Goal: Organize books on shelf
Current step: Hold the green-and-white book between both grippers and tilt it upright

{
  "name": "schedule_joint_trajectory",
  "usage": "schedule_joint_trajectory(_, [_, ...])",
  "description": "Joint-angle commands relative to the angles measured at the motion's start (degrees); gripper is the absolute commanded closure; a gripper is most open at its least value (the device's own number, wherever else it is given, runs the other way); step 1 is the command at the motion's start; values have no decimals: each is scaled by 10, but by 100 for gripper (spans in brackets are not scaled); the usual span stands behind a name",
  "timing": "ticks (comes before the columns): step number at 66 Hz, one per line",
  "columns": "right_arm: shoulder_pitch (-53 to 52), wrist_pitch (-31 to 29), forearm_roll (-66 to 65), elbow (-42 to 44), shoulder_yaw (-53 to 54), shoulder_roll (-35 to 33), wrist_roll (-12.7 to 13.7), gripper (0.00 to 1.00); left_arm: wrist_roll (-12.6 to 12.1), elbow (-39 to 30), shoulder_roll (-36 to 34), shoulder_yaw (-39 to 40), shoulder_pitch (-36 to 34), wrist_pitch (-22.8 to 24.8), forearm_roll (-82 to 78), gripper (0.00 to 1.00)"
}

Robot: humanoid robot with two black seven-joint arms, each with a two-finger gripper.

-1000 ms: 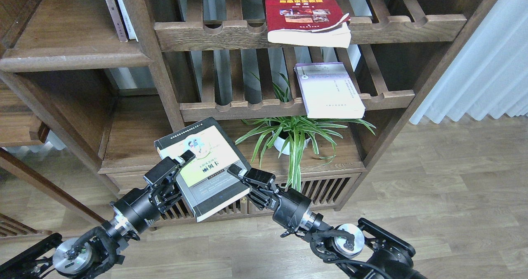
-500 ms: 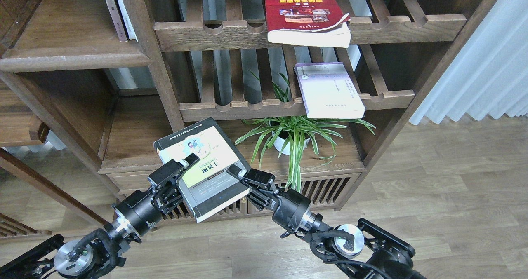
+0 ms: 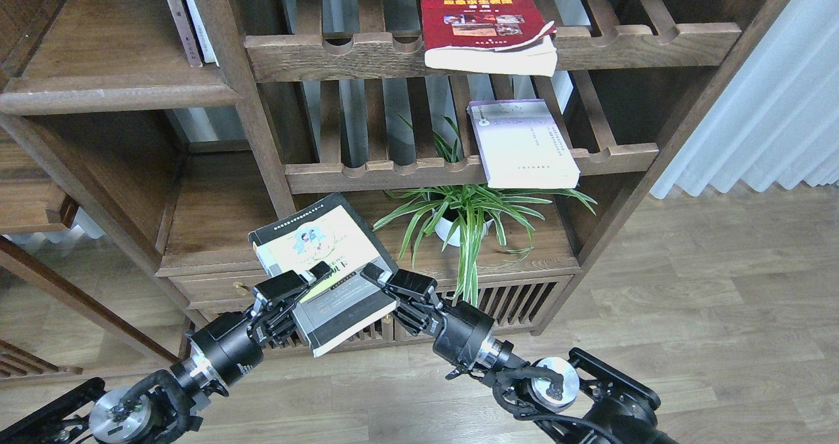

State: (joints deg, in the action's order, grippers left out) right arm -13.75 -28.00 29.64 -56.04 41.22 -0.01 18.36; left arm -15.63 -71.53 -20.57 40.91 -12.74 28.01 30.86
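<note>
The black-edged book with the yellow-green cover [image 3: 321, 254] is held tilted in the air in front of the bookcase's lower part. My left gripper [image 3: 303, 291] grips its lower left edge, one finger on top of the cover. My right gripper [image 3: 382, 285] clamps its lower right edge. The thick red book [image 3: 484, 21] lies on the upper slatted rack, hanging over the front rail. The pale lavender-white book [image 3: 524, 143] lies on the middle slatted rack. The solid dark-brown shelf [image 3: 118, 93] with a rounded front edge is at the upper left.
Two thin books [image 3: 189, 18] stand at the right end of the solid shelf against an upright post [image 3: 229, 57]. A potted spider plant [image 3: 462, 218] stands on the board below the racks. A lower solid board [image 3: 213, 224] lies left of the held book. A curtain [image 3: 773, 103] hangs at the right.
My left gripper has slid down and to the right along the book's left edge. The book has shifted slightly down. The right gripper has stayed in place.
</note>
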Motion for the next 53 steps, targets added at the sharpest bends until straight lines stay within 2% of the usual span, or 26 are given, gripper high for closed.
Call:
schedule_joint_trajectory(1, [1,0,0,0,0,0,0,95,0,0,0,0,1,0,0,83])
schedule_joint_trajectory(22, [1,0,0,0,1,0,-2,93,-1,0,-3,1,1,0,0,90])
schedule_joint_trajectory(31, [1,0,-1,-1,0,0,-6,86,0,1,-3,1,3,0,0,90])
schedule_joint_trajectory(38, [2,0,-5,0,1,0,-10,71,0,2,-3,2,3,0,0,90])
schedule_joint_trajectory(40, [3,0,-9,0,1,0,-10,63,0,4,-3,2,3,0,0,90])
schedule_joint_trajectory(45, [8,0,-23,-1,1,0,-10,50,0,5,-3,2,3,0,0,89])
schedule_joint_trajectory(53, [10,0,-39,0,4,0,-10,35,0,6,-3,4,3,0,0,89])
